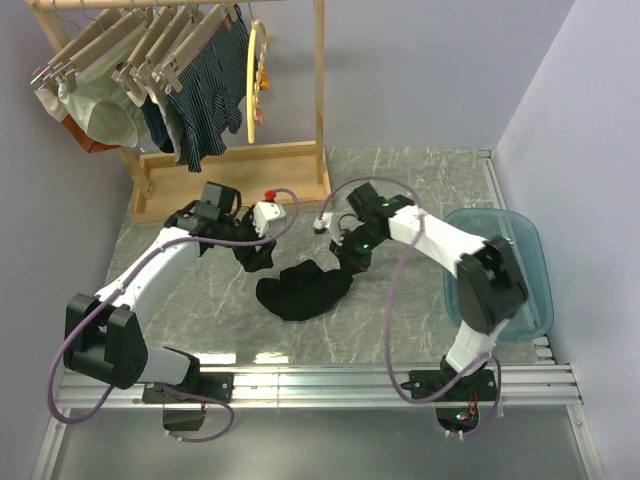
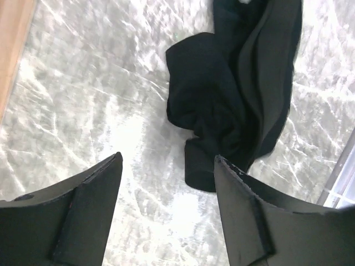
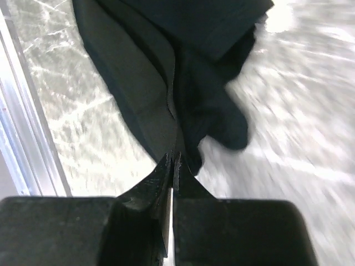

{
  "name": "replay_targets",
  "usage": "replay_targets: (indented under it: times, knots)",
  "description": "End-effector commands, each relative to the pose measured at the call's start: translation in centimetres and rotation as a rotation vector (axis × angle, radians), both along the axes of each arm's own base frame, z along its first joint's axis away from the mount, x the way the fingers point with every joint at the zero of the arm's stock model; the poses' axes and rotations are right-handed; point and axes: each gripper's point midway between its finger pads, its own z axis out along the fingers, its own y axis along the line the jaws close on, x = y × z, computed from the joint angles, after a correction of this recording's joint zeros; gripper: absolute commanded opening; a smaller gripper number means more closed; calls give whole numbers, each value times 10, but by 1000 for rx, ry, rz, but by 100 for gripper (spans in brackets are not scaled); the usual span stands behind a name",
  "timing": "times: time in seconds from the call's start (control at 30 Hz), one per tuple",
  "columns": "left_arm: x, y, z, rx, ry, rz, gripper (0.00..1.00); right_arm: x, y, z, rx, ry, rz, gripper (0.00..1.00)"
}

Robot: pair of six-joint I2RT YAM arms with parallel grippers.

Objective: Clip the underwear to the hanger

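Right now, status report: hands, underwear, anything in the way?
Left hand open, empty. Right hand shut on the underwear, crumpled on the table. Hanger hangs on the rack. Nothing seen in the way.

free: bare grey marbled table (image 1: 400,330) along near edge and far right corner | blocked: crumpled black fabric boxer briefs (image 1: 303,290) mid-table; light wooden rack base (image 1: 240,160) far left; translucent teal plastic tub (image 1: 535,270) right edge

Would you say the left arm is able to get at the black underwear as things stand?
Probably yes: the left pincer is open, and the underwear lies right ahead of it with nothing between. The right pincer is shut on one edge of it.
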Motion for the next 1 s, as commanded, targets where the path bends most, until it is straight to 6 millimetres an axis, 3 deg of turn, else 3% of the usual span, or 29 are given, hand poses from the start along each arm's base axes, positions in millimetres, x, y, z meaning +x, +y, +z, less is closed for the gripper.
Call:
replay_targets:
  times: [0.0, 0.1, 0.17, 0.3, 0.43, 0.47, 0.5, 0.53, 0.6, 0.63, 0.73, 0.87, 0.97]
  knots:
    - [-15, -8, 32, -101, -31, -77, 73, -4, -29, 65, -13, -194, -9, 0]
    - [-21, -8, 32, -107, -85, -130, 73, -9, -46, 91, -39, -288, -11, 0]
    - [-27, -7, 27, -102, -108, -175, 73, -12, -54, 97, -57, -332, 5, 0]
    - [-39, -10, 21, -99, -226, -363, 74, -13, -75, 89, -140, -392, 3, 0]
    - [-45, -9, -5, -15, -312, -512, 73, -16, -80, 74, -165, -366, 1, 0]
    - [-55, -11, -17, 2, -312, -560, 72, -15, -80, 71, -167, -365, 0, 0]
    - [-57, -13, -19, 19, -369, -602, 71, -14, -80, 66, -173, -367, -4, 0]
    - [-60, -12, -33, 43, -398, -625, 70, -11, -83, 64, -185, -378, -9, 0]
    - [-65, -19, -34, 72, -548, -719, 68, -10, -84, 59, -189, -380, -15, 0]
    - [-66, -22, -48, 99, -623, -753, 64, -13, -86, 56, -186, -365, -21, 0]
    - [-63, -26, -56, 109, -774, -787, 55, -18, -87, 54, -179, -353, -33, 0]
    - [-41, -42, -51, 91, -878, -784, 55, -22, -88, 54, -174, -348, -43, 0]
    - [-36, -51, -56, 69, -901, -791, 56, -25, -89, 53, -177, -339, -45, 0]
